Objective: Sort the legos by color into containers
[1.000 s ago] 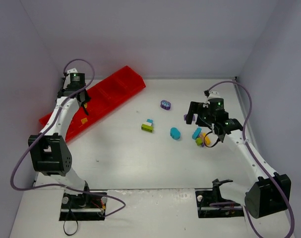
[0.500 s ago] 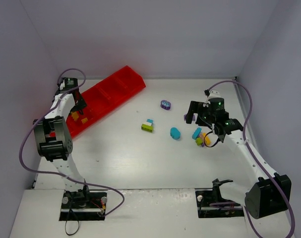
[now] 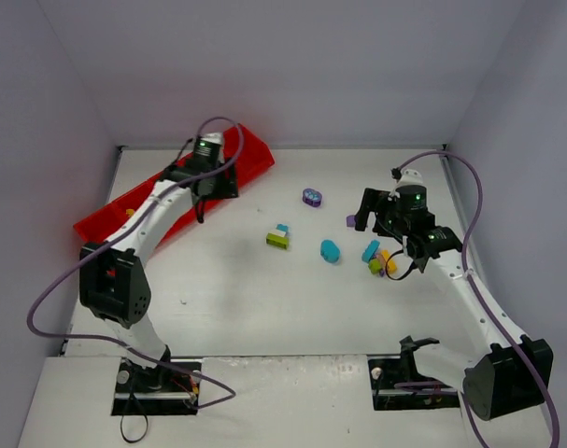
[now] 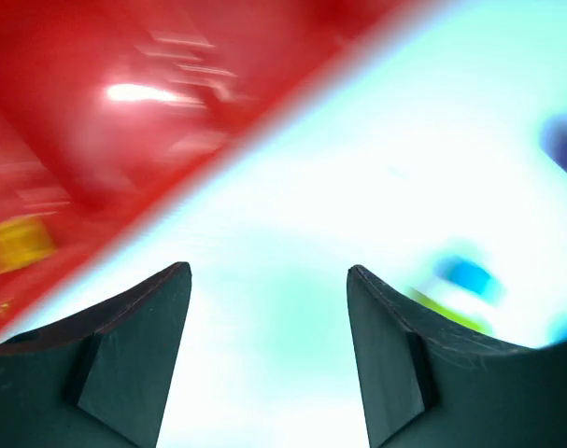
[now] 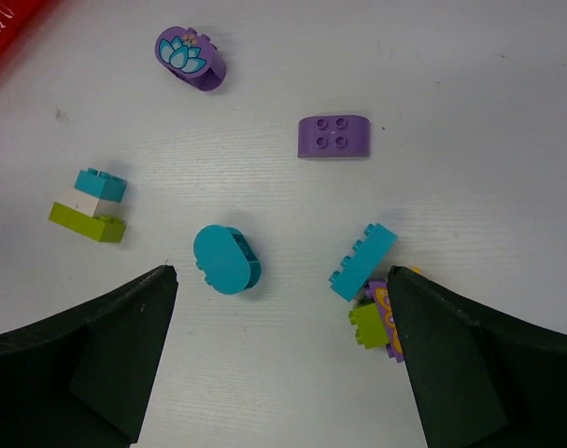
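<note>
The legos lie loose on the white table: a purple oval with a flower print [image 5: 187, 58], a purple brick [image 5: 333, 137], a teal-white-green stack [image 5: 92, 205], a teal oval [image 5: 226, 259], a teal brick [image 5: 363, 261] and a green brick [image 5: 367, 324] against a purple-and-yellow piece. My right gripper [image 5: 281, 271] hangs open above them, holding nothing. The containers are compartments of a long red tray [image 3: 236, 149]; a yellow brick [image 4: 17, 245] lies in it. My left gripper [image 4: 267, 269] is open and empty over the tray's table-side edge, near its far end [image 3: 218, 185].
Grey walls close the table on three sides. The tray runs diagonally along the left wall. The left wrist view is motion-blurred; the stack [image 4: 460, 285] shows as a smear. Both arm bases [image 3: 157, 378] stand at the near edge.
My left gripper has gone from shut to open and swung from the tray's near end to its far end. The right arm has barely moved.
</note>
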`<state>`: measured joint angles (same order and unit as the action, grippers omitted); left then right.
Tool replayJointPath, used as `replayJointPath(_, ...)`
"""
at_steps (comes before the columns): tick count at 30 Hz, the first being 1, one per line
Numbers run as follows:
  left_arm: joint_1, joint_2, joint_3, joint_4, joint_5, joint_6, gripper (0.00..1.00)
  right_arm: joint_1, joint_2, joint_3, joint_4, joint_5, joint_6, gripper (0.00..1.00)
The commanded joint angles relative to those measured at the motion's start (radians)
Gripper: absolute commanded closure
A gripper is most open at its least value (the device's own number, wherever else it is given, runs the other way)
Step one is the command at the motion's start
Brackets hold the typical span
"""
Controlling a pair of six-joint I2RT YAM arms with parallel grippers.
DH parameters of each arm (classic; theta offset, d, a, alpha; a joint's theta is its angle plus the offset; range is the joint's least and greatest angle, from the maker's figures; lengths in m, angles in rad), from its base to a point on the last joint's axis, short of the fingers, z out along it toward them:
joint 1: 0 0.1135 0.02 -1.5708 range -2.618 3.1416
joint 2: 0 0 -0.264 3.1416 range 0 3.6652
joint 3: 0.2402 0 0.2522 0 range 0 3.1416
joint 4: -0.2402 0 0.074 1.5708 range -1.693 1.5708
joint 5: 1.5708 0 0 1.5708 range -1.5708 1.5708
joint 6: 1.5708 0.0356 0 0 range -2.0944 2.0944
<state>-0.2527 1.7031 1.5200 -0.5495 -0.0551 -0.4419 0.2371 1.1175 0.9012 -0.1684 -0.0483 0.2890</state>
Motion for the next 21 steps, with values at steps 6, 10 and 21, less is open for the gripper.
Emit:
replayJointPath(6, -0.388, 0.059, 0.127, 0.049, 0.165, 0.149, 0.33, -0.047, -0.039, -0.030, 0.037, 0.045, 0.041, 0.08)
replayJointPath(10, -0.517, 0.164, 0.178, 0.072, 0.227, 0.230, 0.30, -0.120, -0.044, -0.048, -0.006, 0.045, 0.093, 0.08)
replayJointPath(21, -0.625, 0.420, 0.362, 0.076, 0.233, 0.296, 0.22, -0.180, -0.074, -0.090, -0.046, 0.090, 0.134, 0.08)
